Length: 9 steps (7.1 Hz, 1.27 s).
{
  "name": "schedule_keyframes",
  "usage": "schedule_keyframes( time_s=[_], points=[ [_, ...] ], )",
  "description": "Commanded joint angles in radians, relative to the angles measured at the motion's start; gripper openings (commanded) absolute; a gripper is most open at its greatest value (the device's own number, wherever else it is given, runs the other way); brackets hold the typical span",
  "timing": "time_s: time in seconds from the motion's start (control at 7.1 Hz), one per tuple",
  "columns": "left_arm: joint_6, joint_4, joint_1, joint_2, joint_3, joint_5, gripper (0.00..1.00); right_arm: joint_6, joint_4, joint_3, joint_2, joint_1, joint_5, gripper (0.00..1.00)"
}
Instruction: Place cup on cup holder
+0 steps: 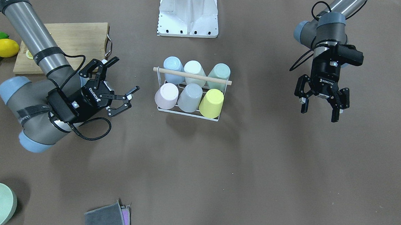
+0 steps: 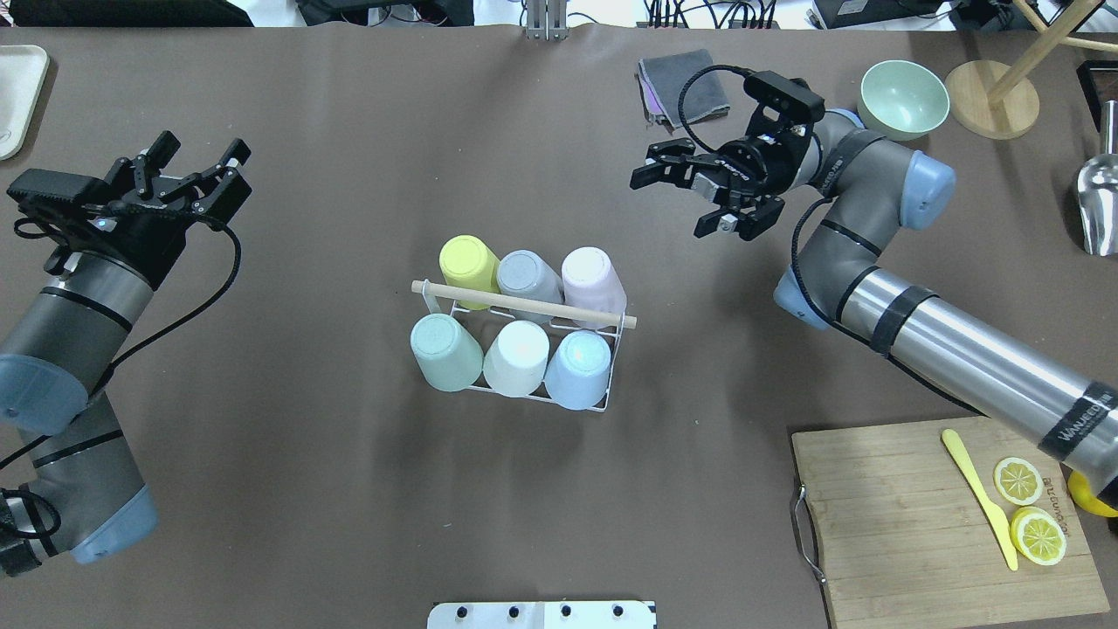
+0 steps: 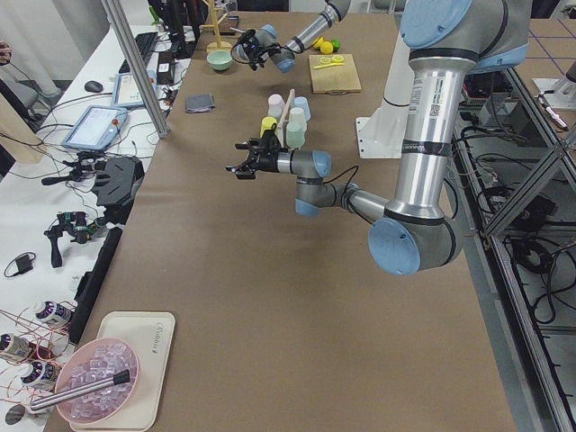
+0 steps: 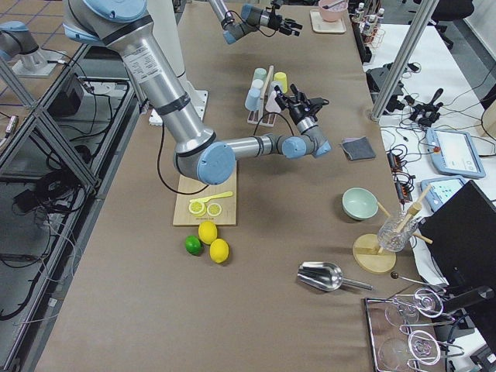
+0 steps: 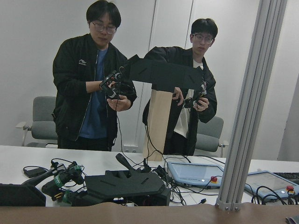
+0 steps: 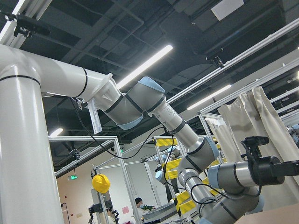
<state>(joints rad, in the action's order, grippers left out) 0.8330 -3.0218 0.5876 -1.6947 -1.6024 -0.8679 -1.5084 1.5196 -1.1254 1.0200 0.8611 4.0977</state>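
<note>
The cup holder (image 2: 524, 304), a white wire rack with a wooden rod across its top (image 1: 192, 76), stands mid-table. Several pastel cups sit upside down on it, among them a yellow cup (image 2: 467, 262), a pink cup (image 2: 592, 275) and a blue cup (image 2: 578, 367). Every cup in view is on the rack. My left gripper (image 2: 203, 150) hovers open and empty far to the rack's left, also seen in the front view (image 1: 321, 106). My right gripper (image 2: 668, 205) is open and empty, up and to the right of the rack (image 1: 124, 82).
A bamboo cutting board (image 2: 873, 524) with lemon slices and a yellow knife (image 2: 978, 498) lies near the robot's right side. A green bowl (image 2: 904, 98), a grey cloth (image 2: 686, 87) and whole lemons (image 1: 5, 47) sit around it. Two people (image 5: 98, 79) stand beyond the table's far edge.
</note>
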Motion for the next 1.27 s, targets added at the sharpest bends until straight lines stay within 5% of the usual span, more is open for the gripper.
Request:
schedule_keyframes(
  time_s=[0.0, 0.56, 0.85, 1.13],
  points=[
    [0.003, 0.096, 0.033, 0.023, -0.004, -0.052, 0.98, 0.196, 0.117, -0.211, 0.174, 0.035, -0.043, 0.99],
    [-0.005, 0.201, 0.165, 0.068, -0.005, -0.366, 0.98, 0.351, 0.356, -0.511, 0.467, 0.091, -0.143, 0.98],
    [-0.005, 0.254, 0.233, 0.087, -0.004, -0.503, 0.98, 0.482, 0.427, -0.542, 0.511, 0.2, -0.28, 0.98],
    [-0.006, 0.265, 0.3, 0.131, -0.002, -0.649, 0.98, 0.511, 0.636, -0.589, 0.52, 0.277, -0.446, 0.99]
  ],
)
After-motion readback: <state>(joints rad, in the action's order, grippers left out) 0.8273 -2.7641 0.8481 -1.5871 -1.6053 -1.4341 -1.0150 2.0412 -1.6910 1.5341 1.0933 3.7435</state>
